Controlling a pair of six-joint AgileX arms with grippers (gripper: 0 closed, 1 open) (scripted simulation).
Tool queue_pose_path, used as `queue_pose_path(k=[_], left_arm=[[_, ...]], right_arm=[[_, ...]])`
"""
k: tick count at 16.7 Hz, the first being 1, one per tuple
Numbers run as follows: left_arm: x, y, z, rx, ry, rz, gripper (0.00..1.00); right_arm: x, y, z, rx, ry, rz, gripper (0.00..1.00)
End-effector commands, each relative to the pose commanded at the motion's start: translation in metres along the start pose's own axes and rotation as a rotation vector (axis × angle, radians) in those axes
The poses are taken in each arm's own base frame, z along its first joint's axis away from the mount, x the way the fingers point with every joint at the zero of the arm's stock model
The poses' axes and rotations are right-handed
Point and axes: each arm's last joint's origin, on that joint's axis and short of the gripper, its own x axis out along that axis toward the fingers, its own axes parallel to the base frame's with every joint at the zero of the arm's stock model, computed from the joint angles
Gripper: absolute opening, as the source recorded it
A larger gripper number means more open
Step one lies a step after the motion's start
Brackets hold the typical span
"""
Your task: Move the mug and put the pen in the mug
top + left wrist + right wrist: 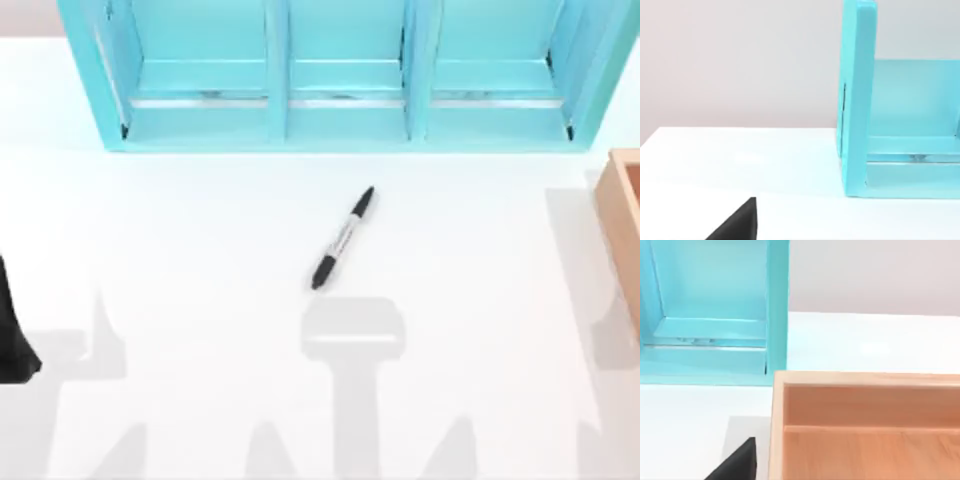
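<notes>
Left arm [15, 330]: a dark shape at the worktop's [200, 250] left edge, near side; tool state cannot be told. Left wrist view: a black tip [740, 222] low in frame, above the white surface.

Right wrist view: a similar black tip [740, 462] just beside the wooden box [865, 425]; right tool state cannot be told either.

Pen [343, 238]: lies flat mid-worktop, set diagonally, one black end toward the near-left, the other toward the far-right. Nothing touches it.

Box: at the right edge, open-topped.

Blue shelf [340, 90]: along the far side, three open compartments, well apart from the pen.
</notes>
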Motion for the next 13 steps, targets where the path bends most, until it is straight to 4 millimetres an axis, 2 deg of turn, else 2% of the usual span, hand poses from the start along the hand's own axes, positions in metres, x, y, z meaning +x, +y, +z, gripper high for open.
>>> queue_pose_path(k=[3,5,9,13], left_arm=[[0.0,0.0,0.0,0.0,0.0,0.0,1.0],[0.0,0.0,0.0,0.0,0.0,0.0,1.0],[0.0,0.0,0.0,0.0,0.0,0.0,1.0],[0.0,0.0,0.0,0.0,0.0,0.0,1.0]], right_arm=[[0.011,-0.008,0.035,-0.034,0.214,-0.037,1.0],[0.026,-0.016,0.058,-0.052,0.383,-0.056,1.0],[0.077,-0.041,0.093,-0.065,0.74,-0.064,1.0],[0.137,-0.072,0.102,-0.043,1.057,-0.028,1.0]])
